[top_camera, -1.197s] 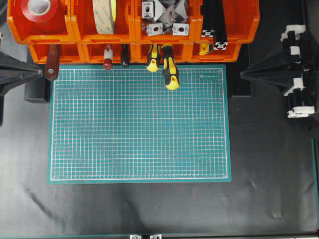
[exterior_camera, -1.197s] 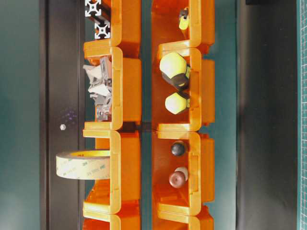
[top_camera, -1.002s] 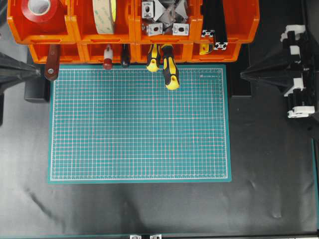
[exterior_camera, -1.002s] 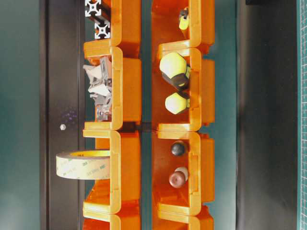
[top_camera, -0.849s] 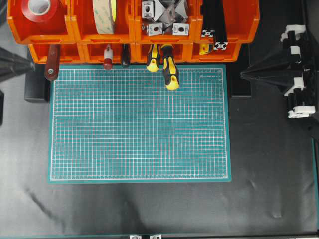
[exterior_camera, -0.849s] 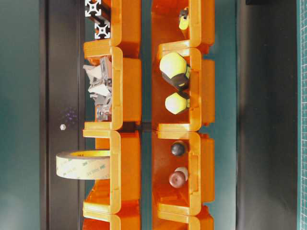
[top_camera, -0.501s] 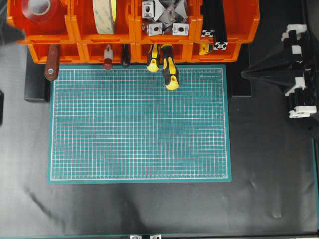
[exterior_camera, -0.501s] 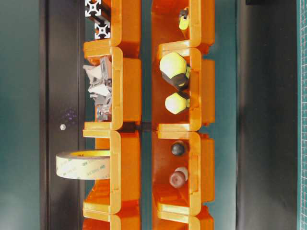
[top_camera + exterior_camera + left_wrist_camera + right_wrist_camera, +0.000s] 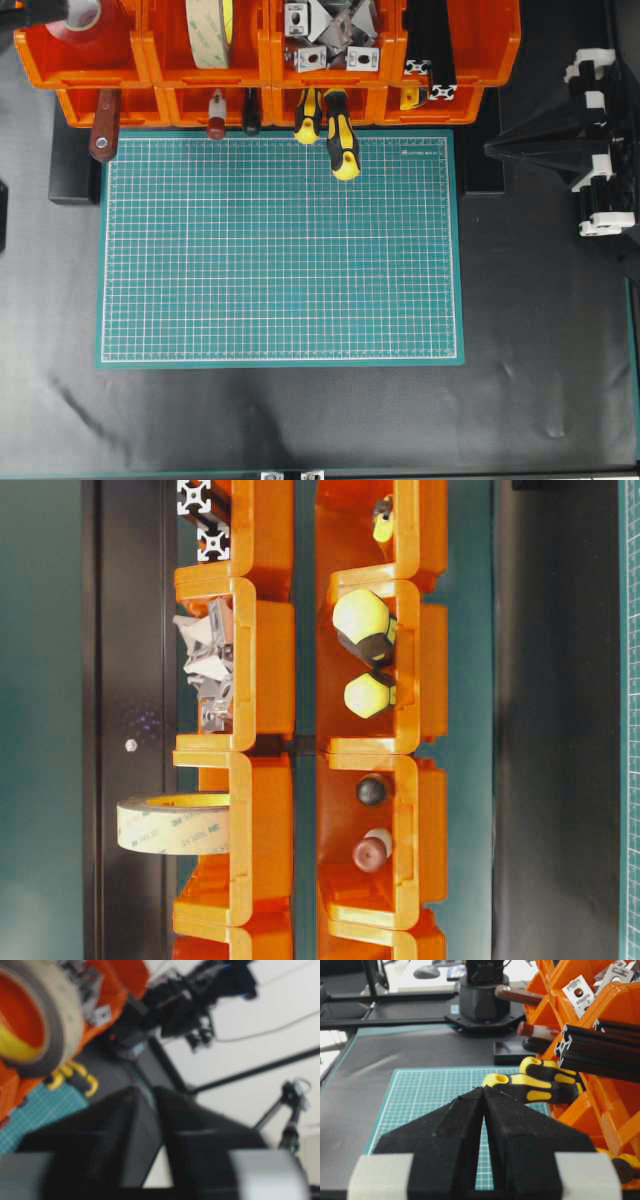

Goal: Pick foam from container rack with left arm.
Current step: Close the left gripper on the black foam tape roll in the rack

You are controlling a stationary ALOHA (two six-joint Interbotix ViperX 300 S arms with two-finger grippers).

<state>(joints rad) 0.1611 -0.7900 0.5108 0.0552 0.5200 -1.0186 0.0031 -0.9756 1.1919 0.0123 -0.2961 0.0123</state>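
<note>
From the overhead view I see the foam point(image 9: 209, 32), a cream-faced tape roll standing on edge, in the second bin from the left in the back row of the orange container rack point(image 9: 265, 70). In the table-level view the same roll point(image 9: 172, 824) pokes out past the bin's rim. The red tape roll point(image 9: 78, 12) sits in the bin to its left, metal brackets point(image 9: 328, 38) in the bin to its right, and black aluminium extrusions point(image 9: 430, 48) in the far bin. Yellow-and-black screwdriver handles point(image 9: 340, 140) stick out of the front row over the green cutting mat point(image 9: 280, 250) on the dark surface point(image 9: 540, 380).

My left tool point(image 9: 150, 1097) is at the rack's top-left corner in the overhead view, almost out of frame. Its wrist camera is blurred; the fingers look a little parted with nothing between them, though I would not swear to the gap. The foam point(image 9: 35, 1015) fills the upper left of that view, apart from the fingertips.

My right tool point(image 9: 483, 1091) hangs at the right side, well away from the rack's left bins, its fingers pressed together and empty.
</note>
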